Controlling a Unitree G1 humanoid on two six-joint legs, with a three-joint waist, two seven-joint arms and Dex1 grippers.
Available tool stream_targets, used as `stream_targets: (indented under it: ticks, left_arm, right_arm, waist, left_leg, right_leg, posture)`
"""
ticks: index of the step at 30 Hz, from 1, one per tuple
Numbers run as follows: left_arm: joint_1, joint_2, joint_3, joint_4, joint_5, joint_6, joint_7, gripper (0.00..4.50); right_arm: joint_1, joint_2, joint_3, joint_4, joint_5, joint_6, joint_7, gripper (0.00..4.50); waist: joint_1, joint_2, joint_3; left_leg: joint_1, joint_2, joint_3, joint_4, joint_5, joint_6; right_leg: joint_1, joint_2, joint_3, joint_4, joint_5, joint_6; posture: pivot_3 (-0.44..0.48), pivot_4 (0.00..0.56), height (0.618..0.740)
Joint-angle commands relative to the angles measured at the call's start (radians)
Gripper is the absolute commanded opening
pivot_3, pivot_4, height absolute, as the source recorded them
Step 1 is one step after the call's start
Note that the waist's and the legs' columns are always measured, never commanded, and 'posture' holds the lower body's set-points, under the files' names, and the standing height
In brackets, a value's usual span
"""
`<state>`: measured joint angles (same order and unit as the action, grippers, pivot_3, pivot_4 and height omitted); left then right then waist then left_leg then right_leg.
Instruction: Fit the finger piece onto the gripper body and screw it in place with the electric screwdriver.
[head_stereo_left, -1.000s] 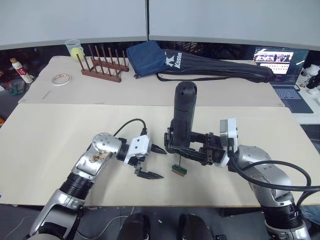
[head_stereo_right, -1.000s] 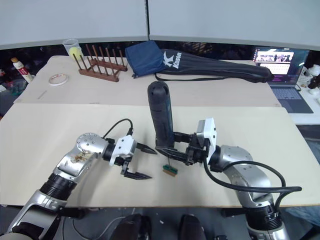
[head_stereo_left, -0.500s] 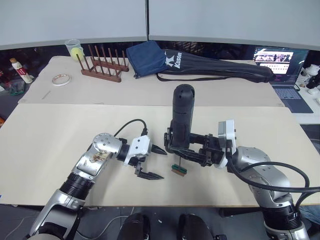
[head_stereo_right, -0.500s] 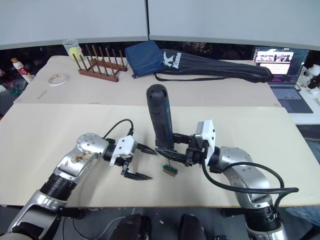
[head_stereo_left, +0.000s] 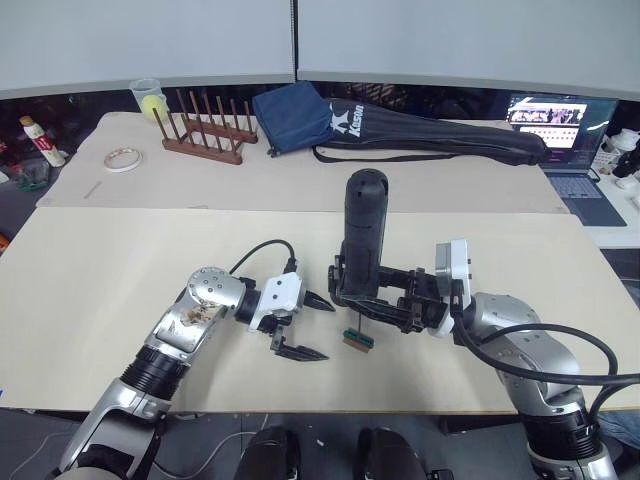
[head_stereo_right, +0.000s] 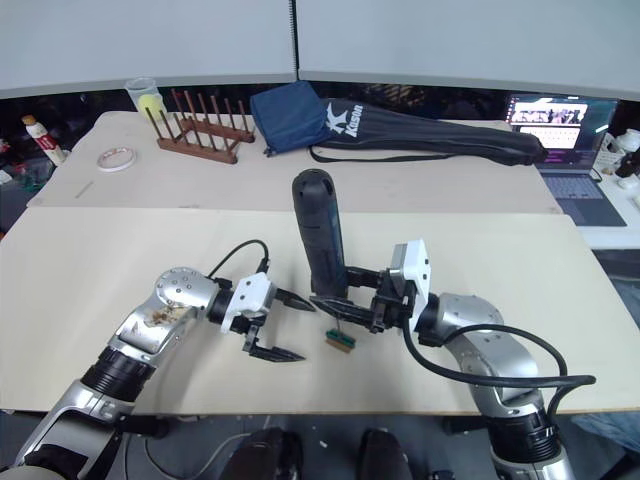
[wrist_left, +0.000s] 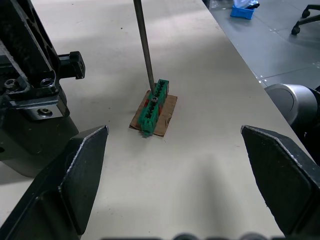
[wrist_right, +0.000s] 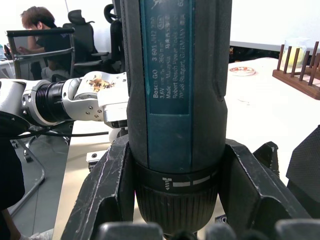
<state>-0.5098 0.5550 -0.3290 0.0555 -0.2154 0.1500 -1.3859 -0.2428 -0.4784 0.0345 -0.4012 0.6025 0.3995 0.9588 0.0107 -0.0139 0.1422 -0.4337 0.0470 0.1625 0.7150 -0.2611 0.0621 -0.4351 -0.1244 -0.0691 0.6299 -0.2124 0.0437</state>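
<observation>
I see my right gripper (head_stereo_left: 350, 292) closed around the electric screwdriver (head_stereo_left: 362, 232), a thick black cylinder with a dark blue label panel. It is held almost upright above the pale, smooth table (head_stereo_left: 100, 290). Its thin silver bit (wrist_left: 143, 49) points down and its tip touches the top of a small green block (wrist_left: 154, 107). The block is ribbed plastic with a row of screw slots, and it lies on a little square of brown cardboard (wrist_left: 165, 119).

My left gripper (head_stereo_left: 305, 327) is open, its two black wedge-shaped fingers spread wide, just beside the green block and not touching it.

At the far side of the table I see a long black zipped bag (head_stereo_left: 440, 140) of soft fabric, a wooden rack (head_stereo_left: 205, 132) with upright pegs and a ring of tape (head_stereo_left: 123, 158).

I cannot find a finger piece or a gripper body other than those on my own arms.
</observation>
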Motion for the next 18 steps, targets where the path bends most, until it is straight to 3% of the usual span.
stream_targets:
  ticks: [1,18]
  left_arm:
    - [-0.008,-0.002,0.002,-0.024,-0.003,-0.016,0.001,4.50]
    - [-0.008,-0.002,0.002,-0.035,-0.004,-0.011,0.003,4.50]
  right_arm:
    - [-0.002,0.011,-0.005,-0.026,0.008,-0.047,0.007,1.92]
    - [0.004,0.008,-0.003,-0.027,0.006,-0.066,0.015,1.92]
  waist:
    - [0.000,0.000,0.000]
    - [0.000,0.000,0.000]
  left_leg:
    - [0.000,0.000,0.000,0.000,0.000,0.000]
    - [0.000,0.000,0.000,0.000,0.000,0.000]
  right_leg:
    - [0.000,0.000,0.000,0.000,0.000,0.000]
    - [0.000,0.000,0.000,0.000,0.000,0.000]
  posture:
    - [0.000,0.150,0.740]
    - [0.000,0.150,0.740]
